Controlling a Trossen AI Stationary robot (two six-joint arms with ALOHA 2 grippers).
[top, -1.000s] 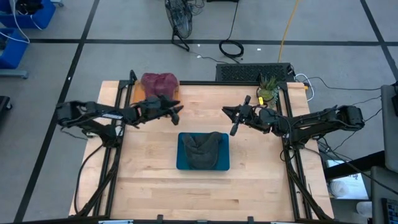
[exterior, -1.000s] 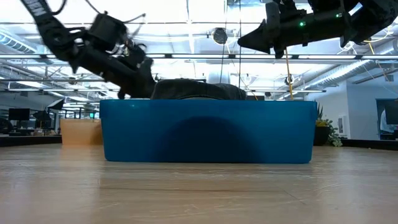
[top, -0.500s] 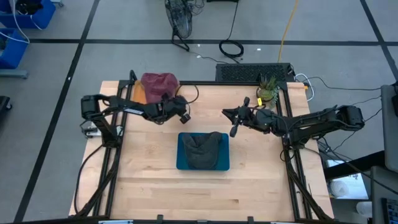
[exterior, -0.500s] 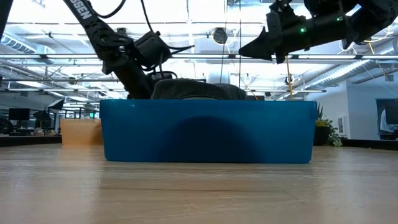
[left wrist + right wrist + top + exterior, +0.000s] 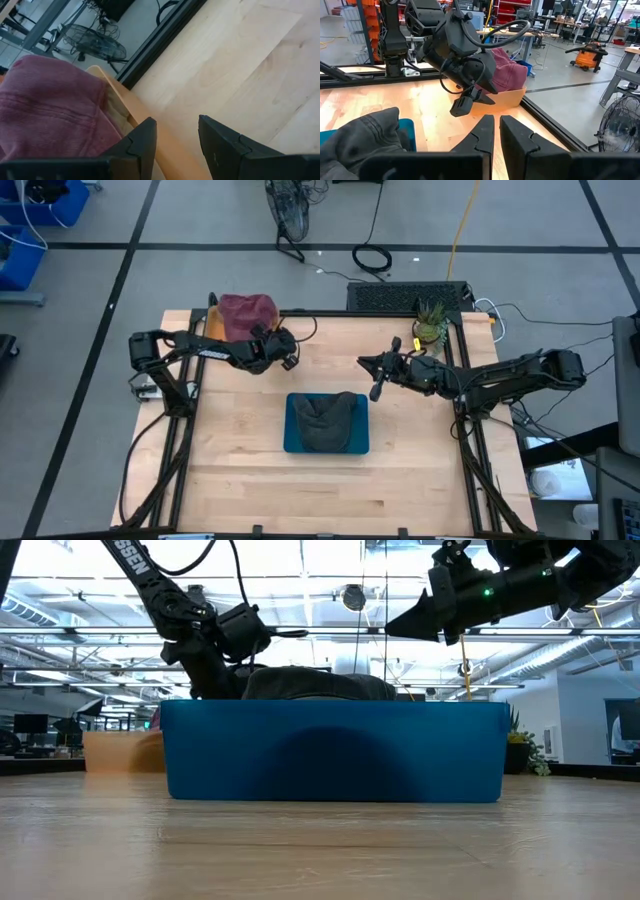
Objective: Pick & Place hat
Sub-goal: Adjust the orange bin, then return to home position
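Beside maroon hat point(image 5: 247, 313): left hand point(image 5: 283, 351), parted.

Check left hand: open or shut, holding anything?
Open and empty: left hand shows a gap between its fingers, with the maroon hat beside it, ungrasped.

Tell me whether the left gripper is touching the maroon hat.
Apart. The left wrist view shows the left gripper open over the tray's rim, its fingers clear of the maroon hat, which sits beside them in its tan tray.
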